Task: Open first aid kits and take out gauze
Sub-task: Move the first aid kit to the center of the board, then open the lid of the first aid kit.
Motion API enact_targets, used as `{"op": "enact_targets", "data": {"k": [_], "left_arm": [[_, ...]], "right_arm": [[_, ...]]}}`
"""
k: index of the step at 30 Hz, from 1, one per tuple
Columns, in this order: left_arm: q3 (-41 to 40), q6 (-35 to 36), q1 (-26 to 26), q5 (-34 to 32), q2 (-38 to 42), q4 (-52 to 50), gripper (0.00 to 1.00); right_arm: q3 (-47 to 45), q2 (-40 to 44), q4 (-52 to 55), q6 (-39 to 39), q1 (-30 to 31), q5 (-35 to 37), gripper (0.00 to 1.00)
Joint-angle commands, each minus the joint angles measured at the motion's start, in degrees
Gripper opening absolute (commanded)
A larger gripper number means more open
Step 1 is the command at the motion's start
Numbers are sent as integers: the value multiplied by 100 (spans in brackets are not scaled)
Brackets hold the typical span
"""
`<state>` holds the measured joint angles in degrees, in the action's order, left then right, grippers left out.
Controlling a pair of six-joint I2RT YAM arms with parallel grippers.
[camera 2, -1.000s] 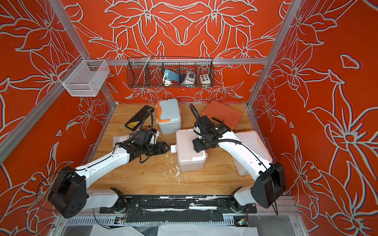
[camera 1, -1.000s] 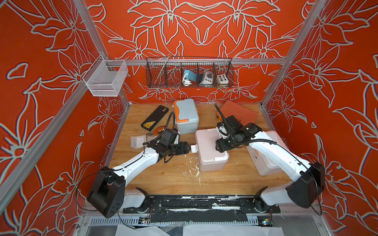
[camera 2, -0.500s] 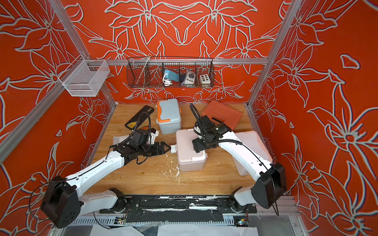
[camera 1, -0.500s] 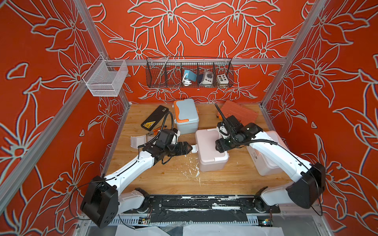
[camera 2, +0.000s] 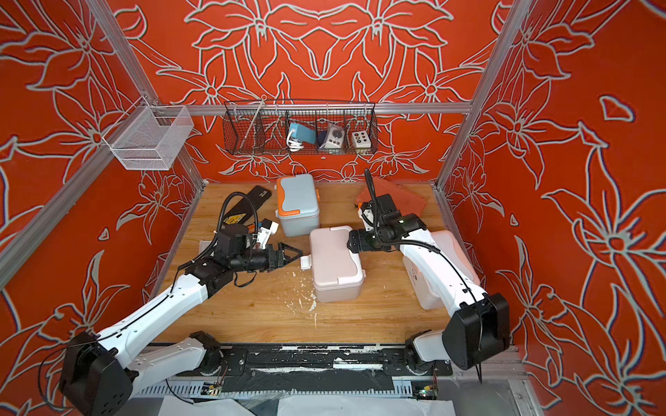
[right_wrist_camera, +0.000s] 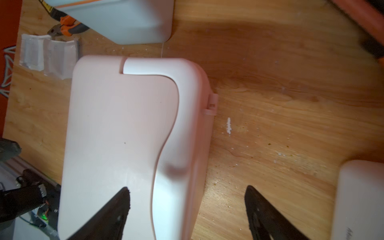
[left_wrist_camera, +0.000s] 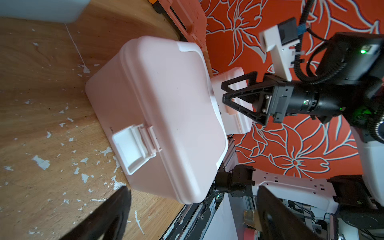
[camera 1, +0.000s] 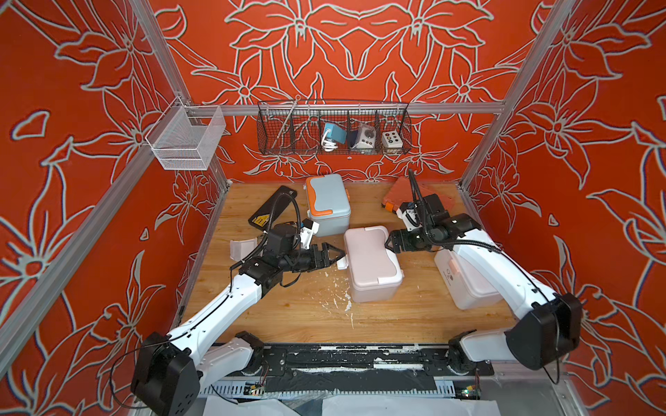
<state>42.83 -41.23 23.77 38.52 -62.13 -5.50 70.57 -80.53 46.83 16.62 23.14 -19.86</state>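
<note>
Pink kit [camera 1: 373, 261] shut | blue-grey kit [camera 1: 328, 201], white kit [camera 1: 468, 292]: 3 total | gauze pkts [right_wrist_camera: 60, 59] x2 | L gripper [camera 1: 337, 255], R gripper [right_wrist_camera: 187, 190] spread, empty

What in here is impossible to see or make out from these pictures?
- Pink kit: lid down in every view, so its contents are hidden.
- White kit: partly covered by the right arm in both top views.
- Blue-grey kit: cut off by the picture's edge in the right wrist view.
- Gauze packets: partly behind the left arm in a top view.
</note>
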Motion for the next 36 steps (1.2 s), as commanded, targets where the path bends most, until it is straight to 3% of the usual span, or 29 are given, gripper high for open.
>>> {"op": "enact_targets", "data": {"k": [1,12,19,36], "left_arm": [[-102,-112,-64,243,78,281,91],[-190,14,-275,182,26,118,91],[-160,171,-366,115,-48,-146,91],[-273,-402,-448,939,-569,622,91]], "right_arm": [[-254,-191,-323,104,31,-1018,85],[-645,-81,-546,390,961,-1124,83],[-648,230,-423,586,991,-330,82],[-597,170,-499,441,996,-651,80]]}}
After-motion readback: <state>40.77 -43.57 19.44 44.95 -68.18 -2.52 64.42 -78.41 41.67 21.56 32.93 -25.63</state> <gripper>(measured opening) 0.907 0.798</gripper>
